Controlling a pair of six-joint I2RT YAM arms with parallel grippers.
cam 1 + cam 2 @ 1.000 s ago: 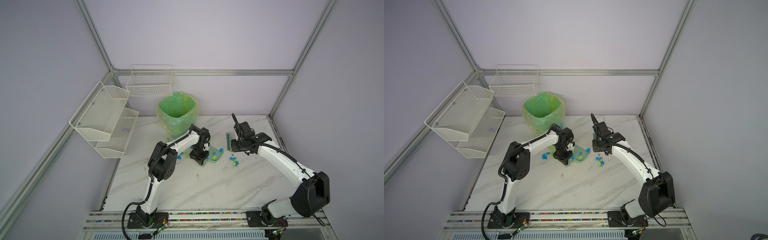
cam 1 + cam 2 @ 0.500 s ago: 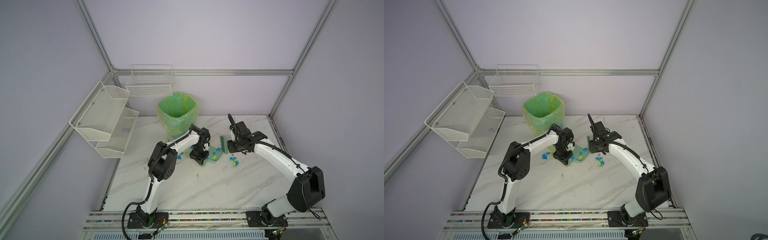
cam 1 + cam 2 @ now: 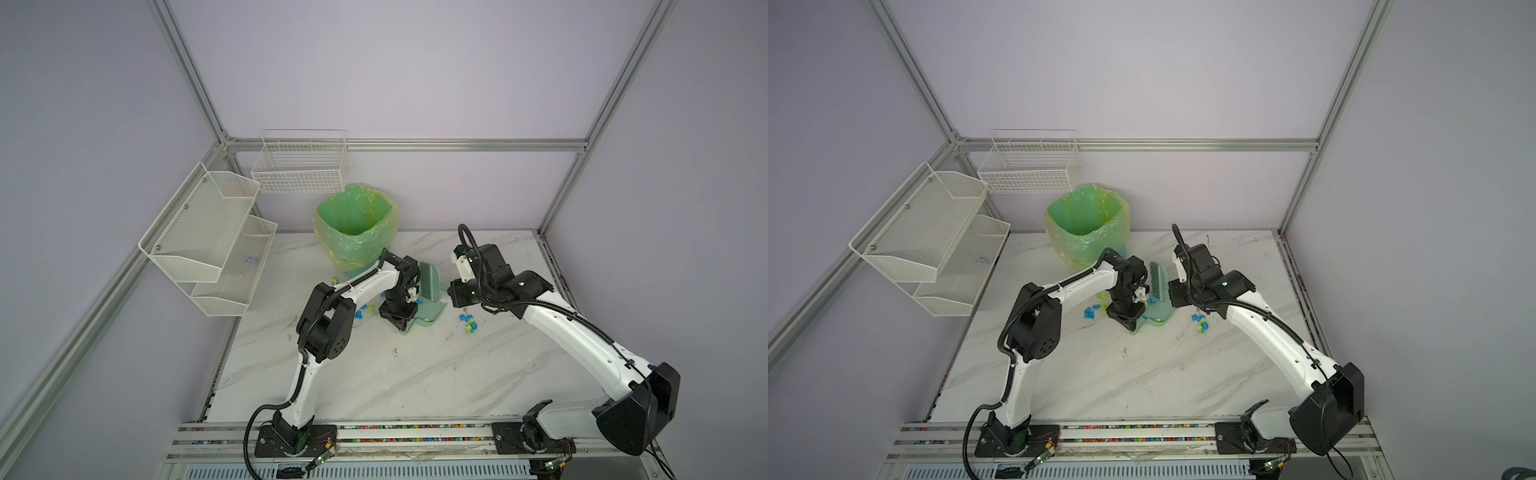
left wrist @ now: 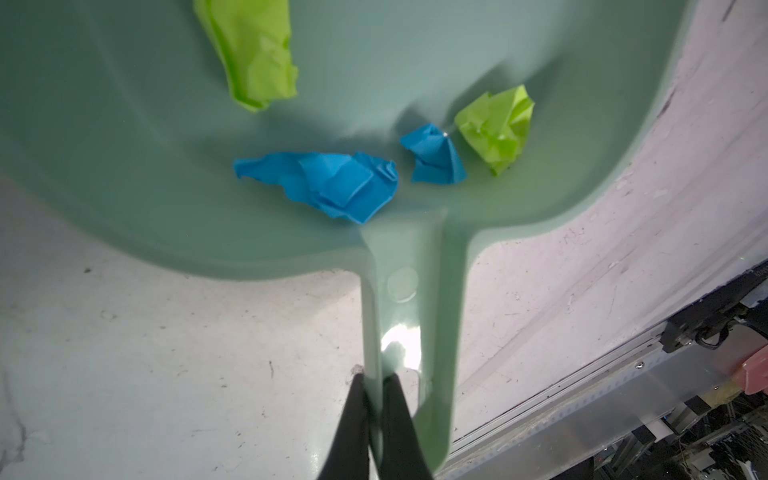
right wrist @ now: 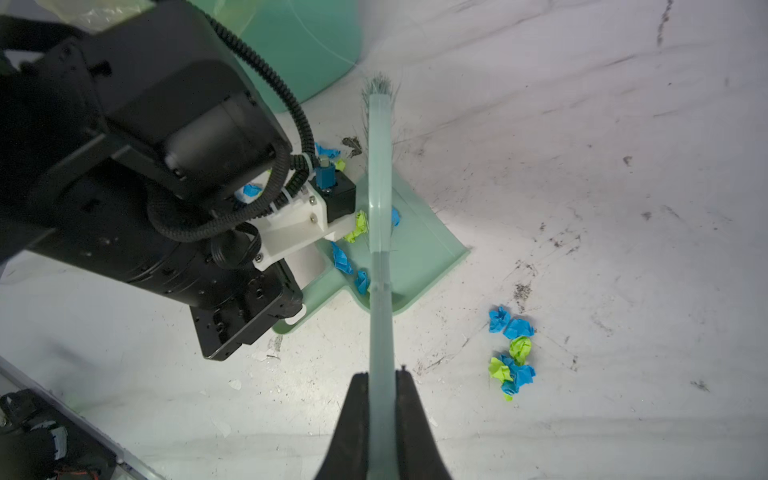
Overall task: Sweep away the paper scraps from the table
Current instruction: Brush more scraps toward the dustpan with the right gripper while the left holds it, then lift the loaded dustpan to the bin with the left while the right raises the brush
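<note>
- On the table (image 5: 623, 124): paper scraps (image 5: 513, 357), featherlight soft wads, likely to scatter; best brushed, not pinched.
- Left gripper (image 4: 376, 382): clamped on dustpan (image 4: 124, 166) handle.
- Right gripper (image 5: 382, 378): clamped on brush (image 5: 380, 166) handle.

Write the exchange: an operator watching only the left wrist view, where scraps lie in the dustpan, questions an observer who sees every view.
Operator: Is anything lying outside the dustpan?
Observer: Yes. A blue and green cluster of paper scraps lies on the table, apart from the dustpan, on the right arm's side.
Operator: What is the right gripper doing?
Observer: Its fingers are shut on the handle of the brush.
</note>
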